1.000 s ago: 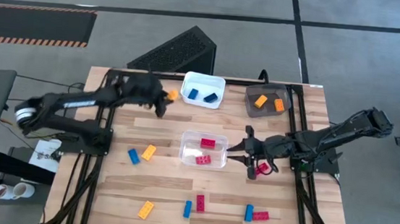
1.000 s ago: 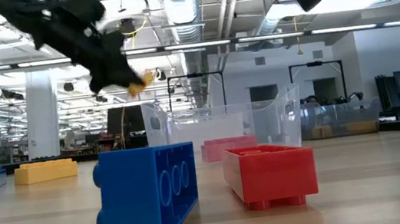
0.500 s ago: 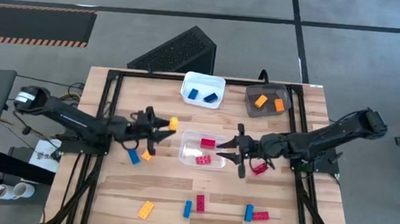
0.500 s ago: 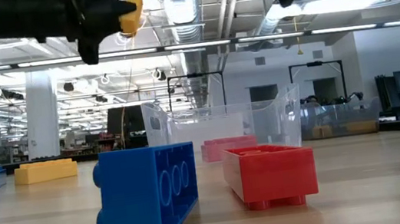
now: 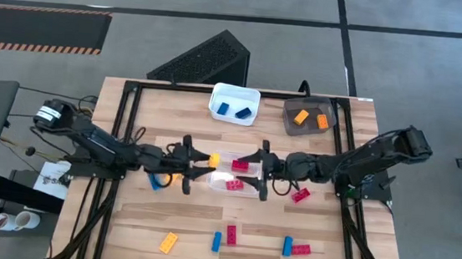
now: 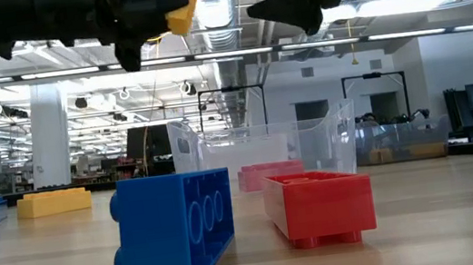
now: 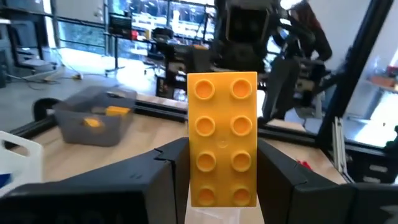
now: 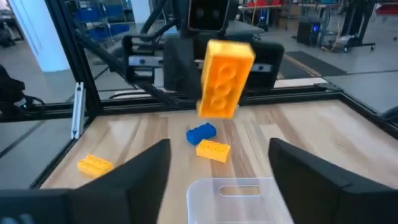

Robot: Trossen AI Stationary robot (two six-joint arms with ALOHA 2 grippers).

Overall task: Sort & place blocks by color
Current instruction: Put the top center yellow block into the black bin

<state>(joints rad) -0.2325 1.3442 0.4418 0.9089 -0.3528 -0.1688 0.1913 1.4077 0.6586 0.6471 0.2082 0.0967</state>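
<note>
My left gripper [image 5: 203, 161] reaches in from the table's left and is shut on a yellow-orange block [image 7: 222, 137], held in the air at the left end of the clear bin [image 5: 247, 187]. That bin holds red blocks [image 5: 240, 165]. My right gripper [image 5: 247, 169] hovers open above the bin with nothing between its fingers, facing the yellow-orange block [image 8: 224, 78]. A red block [image 5: 301, 194] lies on the table behind my right gripper. In the low view both grippers hang high, with the yellow-orange block [image 6: 183, 2] between them. My left gripper pinches the block's two long sides, on its lower half [image 7: 190, 177], between its two fingers. The fingers come in level from the table's left. The block stands on end, slightly tilted and lifted clear of the table, its studded face toward my left wrist.
At the far edge, a white bin [image 5: 216, 103] holds two blue blocks and a grey bin [image 5: 289, 122] holds two orange blocks. Loose blocks lie near the front edge: yellow [image 5: 168, 241], blue [image 5: 216, 241], red [image 5: 231, 234], blue [image 5: 287, 246], red [image 5: 301, 250]. Blue [image 5: 153, 181] lies under my left arm.
My left gripper has carried the yellow-orange block from beside the white bin toward the near edge and the table's right, up to the clear bin. My right gripper has moved toward the table's left, away from the red block on the table, to above the clear bin.
</note>
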